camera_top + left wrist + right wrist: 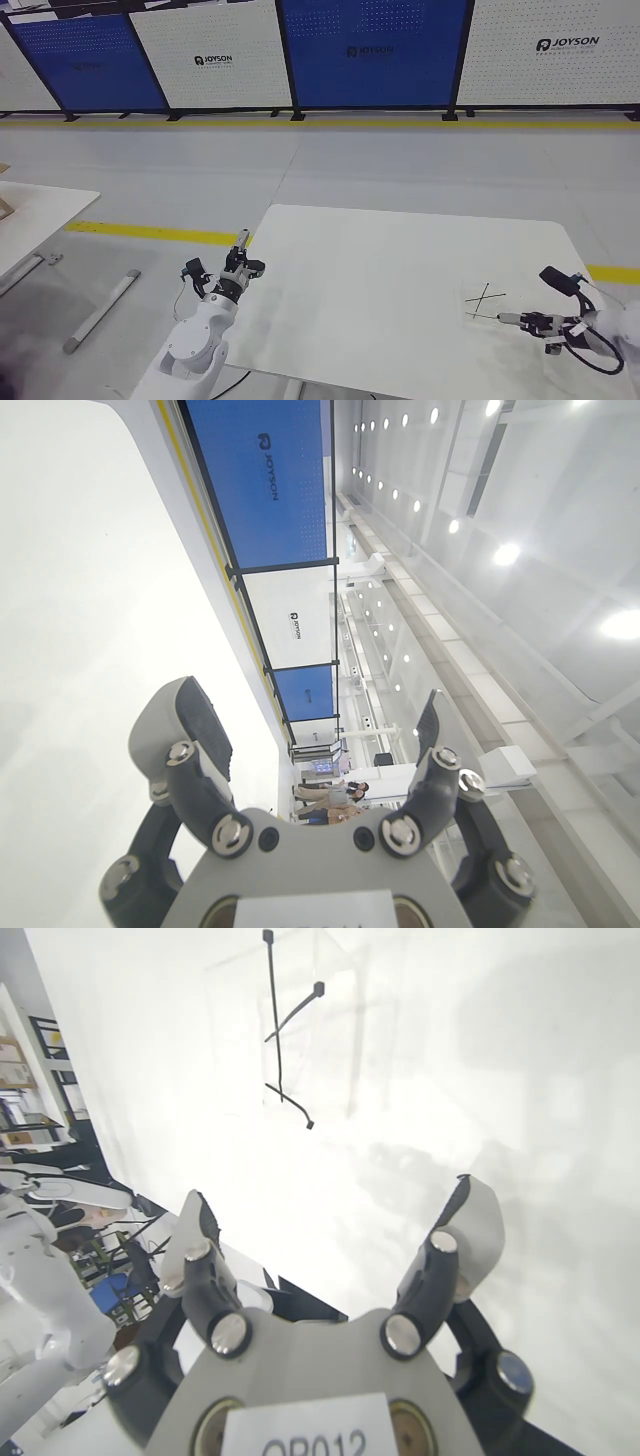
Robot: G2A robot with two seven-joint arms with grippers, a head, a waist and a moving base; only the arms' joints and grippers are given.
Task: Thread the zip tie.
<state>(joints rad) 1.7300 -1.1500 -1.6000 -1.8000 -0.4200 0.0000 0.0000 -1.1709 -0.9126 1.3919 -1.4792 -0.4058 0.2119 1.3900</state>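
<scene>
Three thin black zip ties lie loose and crossed on the white table near its right edge. In the right wrist view a long zip tie runs straight, a shorter zip tie crosses it, and a third zip tie crosses its other end. From above, the zip ties form a small cluster. My right gripper is open just short of them, holding nothing. At the table's left edge my left gripper is open and empty, far from the ties.
The table top also carries a clear, see-through box at the ties. Beyond it lie a grey floor with a yellow line and blue and white partition panels. Another white table corner stands at the far left.
</scene>
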